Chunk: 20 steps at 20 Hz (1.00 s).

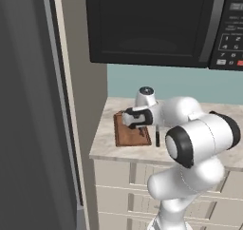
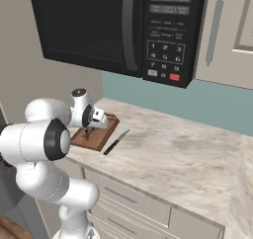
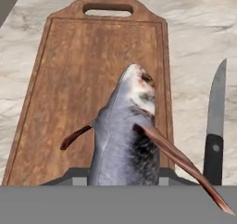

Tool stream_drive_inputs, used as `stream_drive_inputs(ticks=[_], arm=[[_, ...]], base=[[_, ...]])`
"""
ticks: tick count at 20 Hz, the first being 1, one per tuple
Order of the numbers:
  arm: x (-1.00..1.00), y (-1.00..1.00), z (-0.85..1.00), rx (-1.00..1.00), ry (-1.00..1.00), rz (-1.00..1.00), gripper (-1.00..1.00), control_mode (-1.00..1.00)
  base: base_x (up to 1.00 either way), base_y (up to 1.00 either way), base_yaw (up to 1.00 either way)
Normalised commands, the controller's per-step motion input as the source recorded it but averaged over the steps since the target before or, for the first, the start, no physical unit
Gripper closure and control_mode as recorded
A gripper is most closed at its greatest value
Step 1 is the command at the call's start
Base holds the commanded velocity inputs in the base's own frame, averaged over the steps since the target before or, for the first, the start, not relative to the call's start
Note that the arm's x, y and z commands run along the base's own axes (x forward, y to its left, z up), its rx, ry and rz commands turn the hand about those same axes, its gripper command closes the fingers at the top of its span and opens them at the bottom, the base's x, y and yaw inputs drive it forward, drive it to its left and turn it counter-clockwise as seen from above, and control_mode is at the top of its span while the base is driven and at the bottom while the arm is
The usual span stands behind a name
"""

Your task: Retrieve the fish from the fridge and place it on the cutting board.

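The fish (image 3: 124, 135), grey with reddish fins, hangs nose-down between my fingertips, and my gripper (image 3: 122, 176) is shut on its body. Directly beneath it lies the brown wooden cutting board (image 3: 74, 79), its handle tab at the far end in the hand view. In the base views my gripper (image 1: 140, 127) hovers just above the cutting board (image 1: 129, 138) on the counter; from the right the gripper (image 2: 92, 129) stands over the cutting board (image 2: 101, 138). The grey fridge (image 1: 28, 129) stands to the left of the counter.
A slim dark knife (image 3: 215, 126) lies on the counter just right of the board, also the knife (image 1: 157, 138) (image 2: 116, 142). A black microwave (image 2: 113, 25) hangs above the marble counter (image 2: 188, 154). Drawers run below the counter's front edge.
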Motion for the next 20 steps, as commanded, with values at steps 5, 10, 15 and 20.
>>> stream_drive_inputs(ticks=[5,10,15,20], arm=[[0.42,0.00,-0.35,-0.03,0.00,-0.01,1.00,-1.00],[0.38,0.00,-0.30,-0.01,0.00,0.00,1.00,-1.00],[0.22,0.00,-0.32,0.00,0.00,0.00,1.00,-1.00],[0.05,0.00,-0.30,0.00,0.00,0.00,1.00,-1.00]], base=[[0.00,0.00,0.00],[0.00,0.00,0.00],[0.00,0.00,0.00],[0.00,0.00,0.00]])
